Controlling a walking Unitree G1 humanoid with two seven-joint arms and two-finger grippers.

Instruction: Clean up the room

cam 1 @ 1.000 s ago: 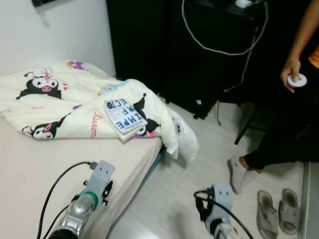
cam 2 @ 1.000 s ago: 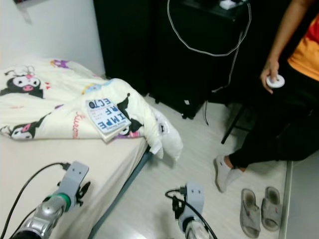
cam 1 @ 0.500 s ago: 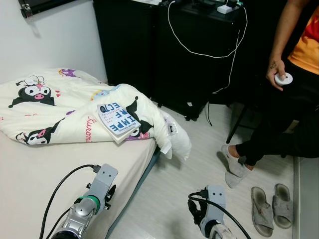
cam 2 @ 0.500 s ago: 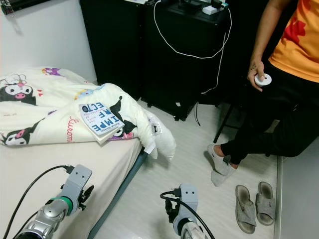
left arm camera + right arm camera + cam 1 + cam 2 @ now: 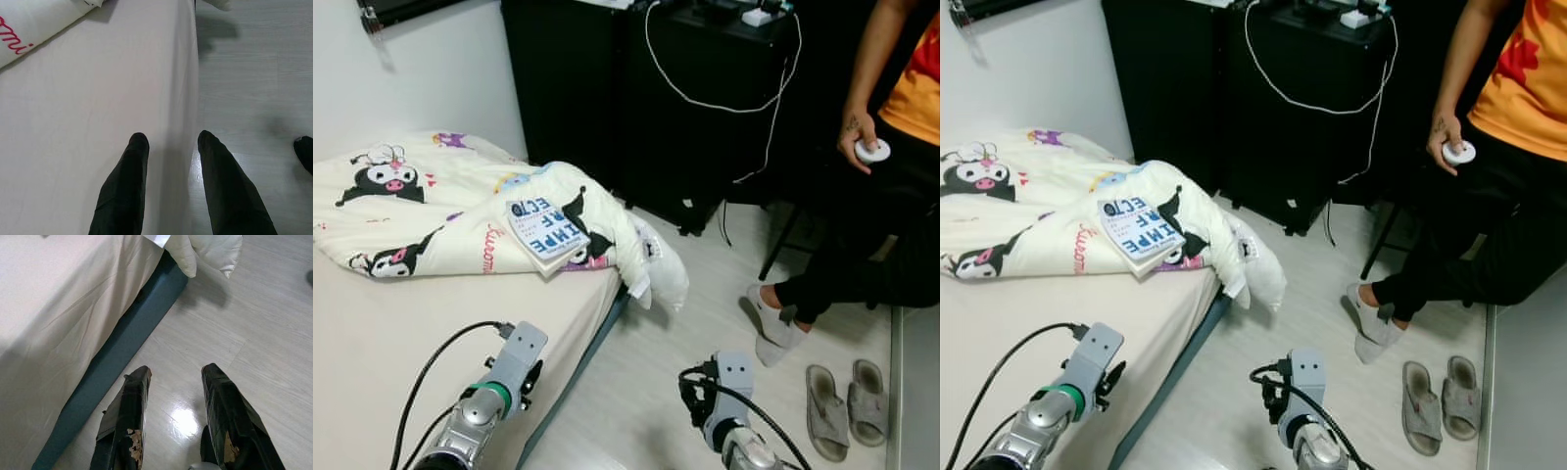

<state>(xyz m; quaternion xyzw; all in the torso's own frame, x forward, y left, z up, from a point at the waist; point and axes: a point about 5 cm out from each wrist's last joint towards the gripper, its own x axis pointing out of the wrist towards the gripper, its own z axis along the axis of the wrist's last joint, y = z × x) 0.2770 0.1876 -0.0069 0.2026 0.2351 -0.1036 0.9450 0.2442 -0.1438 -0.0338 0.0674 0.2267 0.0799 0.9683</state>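
bed (image 5: 372, 323): sheet-covered mattress, its near edge running along the floor.
blanket (image 5: 460, 211): bunched at the bed's far end, one corner spilling over the side edge, likely left unmade.
book (image 5: 545, 231): lies face up on the blanket near that side edge, probably the item to tidy.
left gripper (image 5: 168, 147): fingers apart, empty, above the mattress edge.
right gripper (image 5: 173, 382): fingers apart, empty, over the floor beside the bed frame.
person (image 5: 862, 245): seated well apart, slippers (image 5: 850, 406) by the feet.

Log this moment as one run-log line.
left gripper open over bed edge | right gripper open above floor | book on blanket | person seated
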